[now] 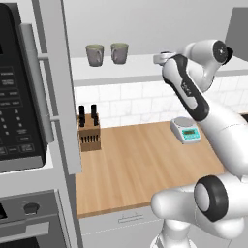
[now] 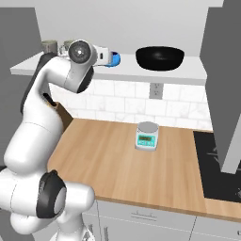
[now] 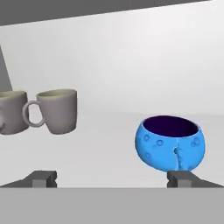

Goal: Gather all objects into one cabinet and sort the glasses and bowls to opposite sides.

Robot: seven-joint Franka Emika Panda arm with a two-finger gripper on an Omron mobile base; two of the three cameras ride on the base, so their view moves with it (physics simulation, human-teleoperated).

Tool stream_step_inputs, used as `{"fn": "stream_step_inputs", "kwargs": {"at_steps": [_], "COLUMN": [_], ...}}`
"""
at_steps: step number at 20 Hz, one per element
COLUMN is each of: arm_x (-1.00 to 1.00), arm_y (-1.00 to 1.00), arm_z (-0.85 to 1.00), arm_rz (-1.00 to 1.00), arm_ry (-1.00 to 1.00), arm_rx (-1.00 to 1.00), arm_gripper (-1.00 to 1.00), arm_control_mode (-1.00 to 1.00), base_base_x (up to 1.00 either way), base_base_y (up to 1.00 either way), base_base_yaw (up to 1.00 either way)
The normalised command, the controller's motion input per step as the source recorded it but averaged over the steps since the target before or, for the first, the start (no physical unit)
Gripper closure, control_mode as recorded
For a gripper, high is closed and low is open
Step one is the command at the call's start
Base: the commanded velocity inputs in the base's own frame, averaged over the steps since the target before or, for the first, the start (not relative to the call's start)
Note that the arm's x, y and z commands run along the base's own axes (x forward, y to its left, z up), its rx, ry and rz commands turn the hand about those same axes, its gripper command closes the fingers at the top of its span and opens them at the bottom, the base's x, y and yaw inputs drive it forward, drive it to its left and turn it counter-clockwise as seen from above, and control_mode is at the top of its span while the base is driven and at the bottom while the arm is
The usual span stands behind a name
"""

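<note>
On the white shelf floor of the open upper cabinet point(image 3: 109, 127) stand two grey cups with greenish insides point(image 3: 57, 111) point(image 3: 11, 113), side by side at the left. The small glossy blue bowl point(image 3: 169, 142) sits to their right. My gripper point(image 3: 113, 179) is open and level with the shelf. Its fingertips point(image 3: 43, 178) are spread wide with nothing between them, and the right tip is just below the blue bowl. In the left base view the cups point(image 1: 95, 54) point(image 1: 119, 53) are left of my hand. The right base view has the blue bowl point(image 2: 114, 59) just beyond my hand, with the wide black bowl point(image 2: 160, 57) further right.
Below the shelf is a wooden counter point(image 1: 135, 164) with a knife block point(image 1: 89, 131) and a kitchen scale point(image 2: 147, 135). The open grey cabinet door point(image 1: 58, 87) and a microwave point(image 1: 19, 97) are at the left. A dark cooktop point(image 2: 219, 164) and another grey door point(image 2: 228, 84) are at the right.
</note>
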Motion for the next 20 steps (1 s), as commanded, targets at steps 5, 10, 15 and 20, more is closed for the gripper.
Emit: {"fn": "stream_step_inputs", "kwargs": {"at_steps": [5,10,15,20], "arm_x": [0.03,0.00,0.00,0.02], "arm_y": [-0.42,-0.45,-0.31,-0.23], "arm_z": [-0.18,-0.29,-0.15,-0.11], "arm_rz": [0.00,-0.03,-0.04,-0.01], "arm_ry": [0.00,0.00,0.00,0.00], "arm_rx": [0.00,0.00,0.00,0.00], "arm_gripper": [-1.00,-1.00,-1.00,-1.00], "arm_control_mode": [-1.00,-1.00,-1.00,-1.00], "base_base_x": [0.00,0.00,0.00,0.00], "base_base_y": [0.00,0.00,0.00,0.00], "base_base_yaw": [0.00,0.00,0.00,0.00]}}
